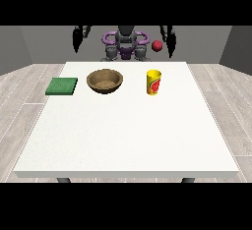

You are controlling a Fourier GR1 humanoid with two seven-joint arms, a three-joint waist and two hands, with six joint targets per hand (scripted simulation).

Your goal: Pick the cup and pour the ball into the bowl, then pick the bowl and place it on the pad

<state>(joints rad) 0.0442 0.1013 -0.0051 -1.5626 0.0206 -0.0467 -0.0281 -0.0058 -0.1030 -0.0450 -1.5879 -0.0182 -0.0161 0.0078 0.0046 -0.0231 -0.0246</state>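
1. Waiting at the start, the robot (pixel 126 44) stands behind the far edge of the table (pixel 128 145) with both arms raised beside its body; neither hand has come over the table or touches anything.
2. The hand at the view's right (pixel 170 40) and the hand at the view's left (pixel 78 38) show only as dark shapes, and how their fingers lie cannot be told; neither appears to hold a thing.
3. The cup (pixel 153 82), yellow with a red mark, stands upright near the far edge of the table, toward its right side as seen.
4. The ball (pixel 157 45), red, shows above and beyond the cup, up by the robot's arm, not inside the cup; whether it rests on anything cannot be told.
5. The bowl (pixel 105 81), brown and upright, sits near the middle of the far edge, apart from the cup.
6. The pad (pixel 62 86), green and flat, lies beside the bowl toward the table's left edge, not touching it.
7. The step in hand looks to be the first: reaching for the cup.
8. The next move probably calls for the hand at the view's right to come down beside the cup and close round its wall while keeping it upright.
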